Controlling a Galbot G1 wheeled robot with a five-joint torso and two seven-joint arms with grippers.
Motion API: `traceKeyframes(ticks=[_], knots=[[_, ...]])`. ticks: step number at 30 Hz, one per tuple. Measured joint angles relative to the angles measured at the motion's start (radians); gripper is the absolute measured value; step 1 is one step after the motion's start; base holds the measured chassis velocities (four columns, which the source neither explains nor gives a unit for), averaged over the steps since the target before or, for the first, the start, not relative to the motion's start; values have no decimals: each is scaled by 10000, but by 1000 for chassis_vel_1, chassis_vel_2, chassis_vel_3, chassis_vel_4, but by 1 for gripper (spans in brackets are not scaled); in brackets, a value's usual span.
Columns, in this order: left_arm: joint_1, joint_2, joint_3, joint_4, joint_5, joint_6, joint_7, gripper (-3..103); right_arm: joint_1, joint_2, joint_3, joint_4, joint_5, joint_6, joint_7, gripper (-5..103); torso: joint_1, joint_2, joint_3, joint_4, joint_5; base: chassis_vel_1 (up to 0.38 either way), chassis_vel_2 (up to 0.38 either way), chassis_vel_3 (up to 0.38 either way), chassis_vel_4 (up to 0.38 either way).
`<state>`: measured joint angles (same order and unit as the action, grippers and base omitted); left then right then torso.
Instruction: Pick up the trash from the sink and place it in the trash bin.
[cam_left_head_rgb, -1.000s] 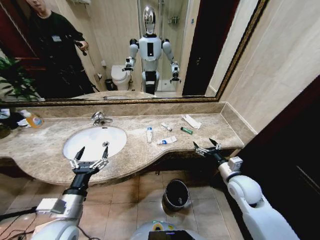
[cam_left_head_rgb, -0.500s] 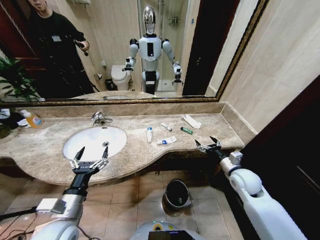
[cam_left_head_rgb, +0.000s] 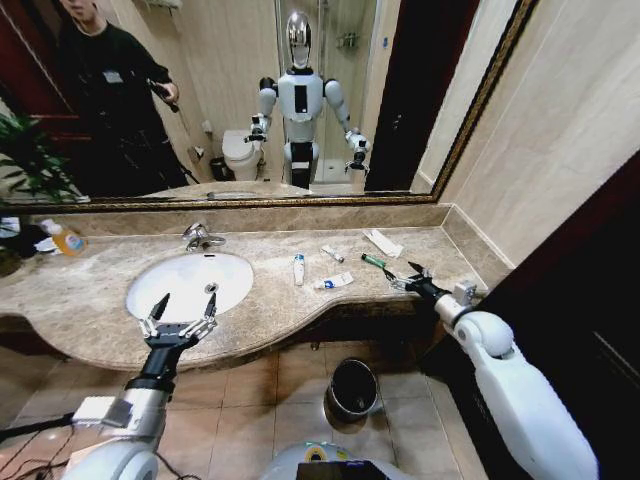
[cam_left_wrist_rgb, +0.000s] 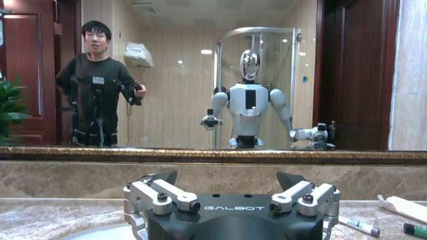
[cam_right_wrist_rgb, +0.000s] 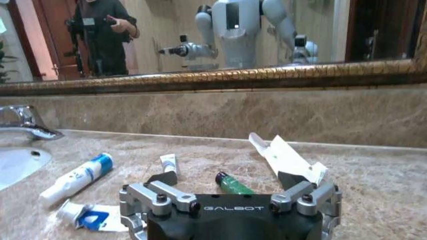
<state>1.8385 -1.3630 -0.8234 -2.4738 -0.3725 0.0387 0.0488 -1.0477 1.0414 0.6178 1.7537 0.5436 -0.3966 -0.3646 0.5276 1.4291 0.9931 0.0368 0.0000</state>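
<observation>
The trash lies on the marble counter to the right of the white sink (cam_left_head_rgb: 190, 283), not in the basin. It is a white tube with blue marks (cam_left_head_rgb: 298, 267), a small tube (cam_left_head_rgb: 332, 253), a green tube (cam_left_head_rgb: 373, 261), a flat white packet (cam_left_head_rgb: 383, 243) and a squeezed tube (cam_left_head_rgb: 334, 282). My right gripper (cam_left_head_rgb: 403, 276) is open, low over the counter, just right of the green tube (cam_right_wrist_rgb: 232, 183). The packet (cam_right_wrist_rgb: 287, 158) lies beyond it. My left gripper (cam_left_head_rgb: 178, 322) hangs open at the sink's front rim. On the floor below the counter stands the black trash bin (cam_left_head_rgb: 353, 387).
A chrome faucet (cam_left_head_rgb: 198, 237) stands behind the basin. An orange-liquid bottle (cam_left_head_rgb: 65, 238) and a plant sit at the far left. The mirror runs along the back wall, and a tiled wall closes off the counter's right end.
My right gripper has moved in from the counter's front edge to a spot over the counter, closer to the green tube. The left gripper has stayed where it was.
</observation>
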Motion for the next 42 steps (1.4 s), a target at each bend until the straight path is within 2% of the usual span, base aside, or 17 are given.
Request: traceKeyframes(ticks=[7,9,11,14,16,18,19,20,22,34,42], knots=[[0,0,0,0,0,0,0,100,947,-22,-320,-997,15,-97,-233,100,1,0,0,0,0,0,0,0,0],[0,0,0,0,0,0,-1,100,1747,-190,-812,-2003,26,193,-609,100,0,0,0,0,1,0,0,0,0],[0,1,0,0,0,0,-1,100,1926,-230,-935,-2262,39,327,-742,100,0,0,1,0,-1,0,0,0,0],[0,0,0,0,1,0,-1,100,2662,-325,-1309,-3290,-9,633,-1522,100,1,0,1,0,2,0,0,0,0],[0,1,0,0,0,0,-1,100,2827,-341,-1385,-3487,2,665,-1654,100,1,0,1,0,-1,0,0,0,0],[0,1,1,0,0,0,-1,100,3281,-390,-1692,-4172,31,1110,-2138,100,0,0,1,0,2,0,0,0,0],[0,1,1,0,0,0,-1,100,3281,-390,-1692,-4172,31,1110,-2138,100,0,0,1,0,2,0,0,0,0],[0,1,0,1,0,0,-1,100,3556,-417,-1886,-4655,6,1598,-2535,100,0,0,1,0,1,0,0,0,0],[0,1,0,0,0,0,0,100,3895,-435,-2097,-5186,-129,1877,-2919,100,1,0,1,1,-1,0,0,0,0],[0,0,0,0,0,0,0,100,4565,-424,-2792,-6181,-881,1473,-3403,100,0,0,0,1,-1,0,0,0,0],[0,1,0,0,0,0,0,100,5181,-507,-3284,-6999,-1278,1473,-3577,100,0,1,0,1,-1,0,0,0,0]])
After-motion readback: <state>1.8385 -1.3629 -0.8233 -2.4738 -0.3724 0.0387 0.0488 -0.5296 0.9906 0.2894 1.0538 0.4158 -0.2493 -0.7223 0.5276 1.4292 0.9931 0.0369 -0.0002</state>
